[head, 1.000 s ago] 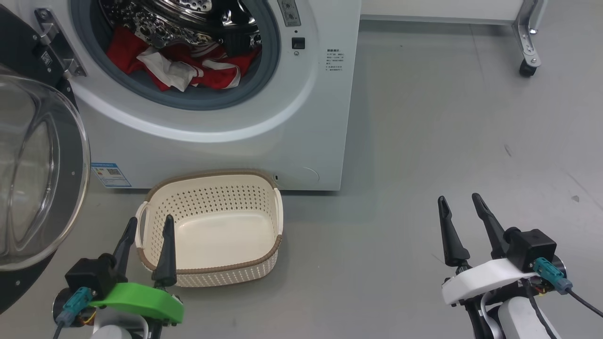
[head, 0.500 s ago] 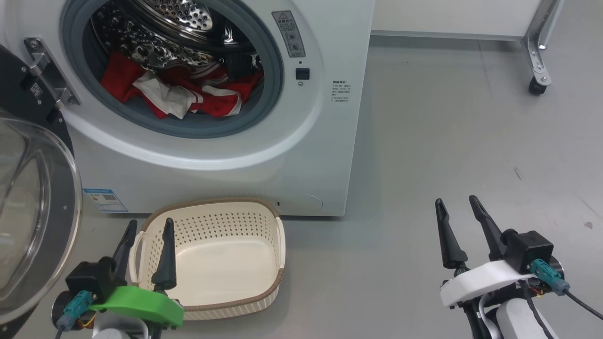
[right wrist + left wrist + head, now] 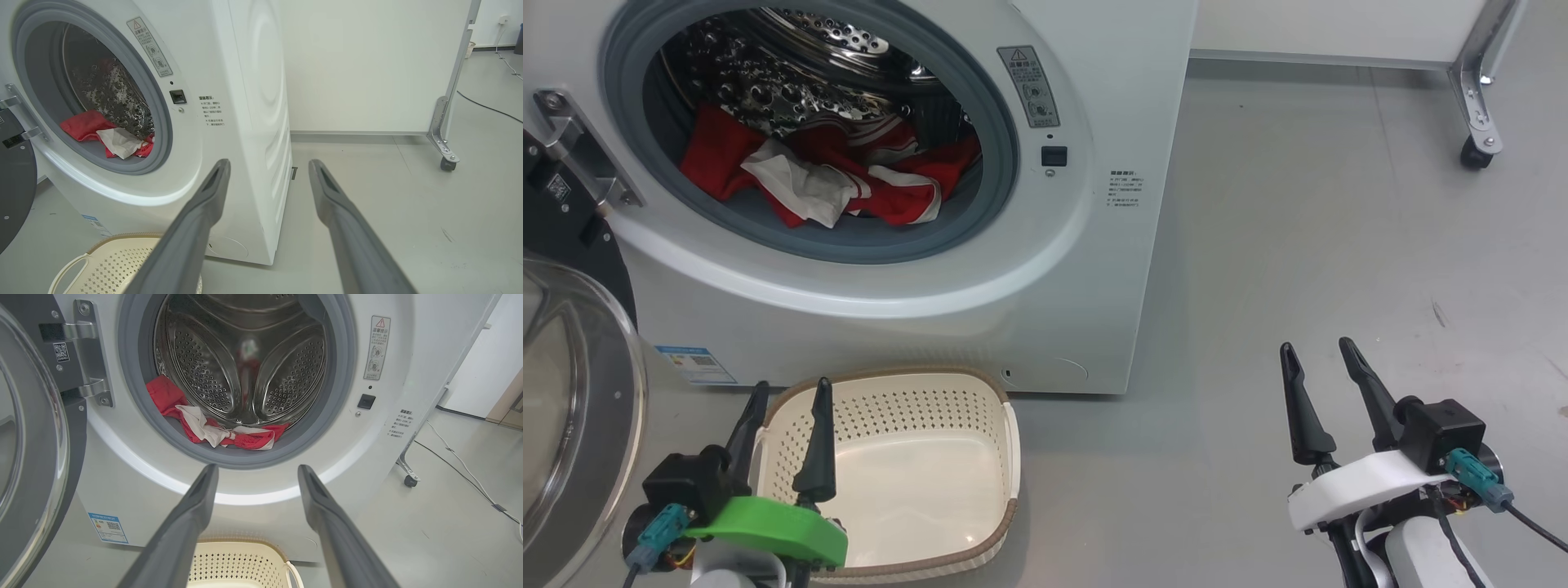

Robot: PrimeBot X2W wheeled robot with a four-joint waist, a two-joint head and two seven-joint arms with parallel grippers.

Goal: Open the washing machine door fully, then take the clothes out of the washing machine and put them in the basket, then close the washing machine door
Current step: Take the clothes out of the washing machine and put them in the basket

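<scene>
Clothes (image 3: pixel 833 184), red with white trim: heaped low in the drum of the washing machine (image 3: pixel 947 327), just behind its grey gasket. Washing machine door (image 3: pixel 572 425): swung open on the machine's hinge side. Basket (image 3: pixel 890 374): on the floor against the machine's front. Left gripper (image 3: pixel 792 384): fingers spread, holding nothing, in front of the machine at the basket's rim, below the clothes. Right gripper (image 3: pixel 1316 345): spread, holding nothing, off the machine's other corner, well apart from the clothes

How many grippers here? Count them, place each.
2. The left gripper sits lower left, open, over the left end of the basket; the right gripper sits lower right, open, above the floor.
</scene>
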